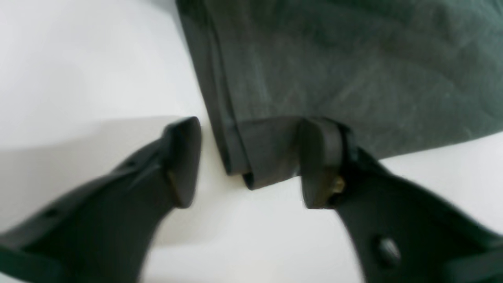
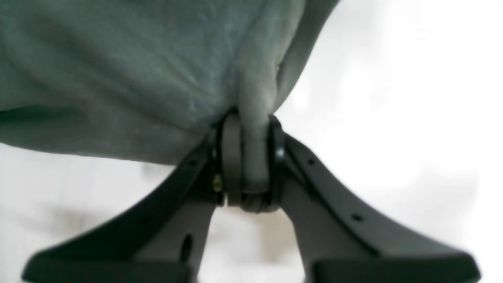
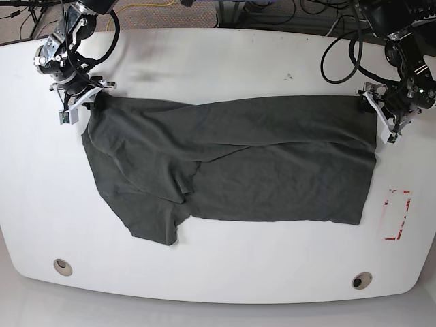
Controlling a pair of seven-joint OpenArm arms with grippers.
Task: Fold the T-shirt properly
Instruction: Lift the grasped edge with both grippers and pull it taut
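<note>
A dark charcoal T-shirt (image 3: pixel 238 163) lies spread across the middle of a white desk (image 3: pixel 225 61), folded lengthwise into a wide band, with one short sleeve sticking out toward the desk's near edge. Taking the T-shirt as the landmark: the right hand (image 2: pixel 249 157) sits at its far corner on the sleeve end, clenched on a bunched ridge of cloth pinched between both pads. The left hand (image 1: pixel 249 161) sits at the opposite far corner, by the hem; its fingers are spread apart and released, one finger above the cloth, the other above bare desk beside the doubled edge.

The fabric looks light, soft and limp, creasing easily, so it will likely sag and drag unless lifted at two corners together. The layered hem corner beside the left hand seems the sensible place to pinch.

No containers are visible. A red-outlined marking (image 3: pixel 397 214) lies on the desk beyond the T-shirt's hem end.
</note>
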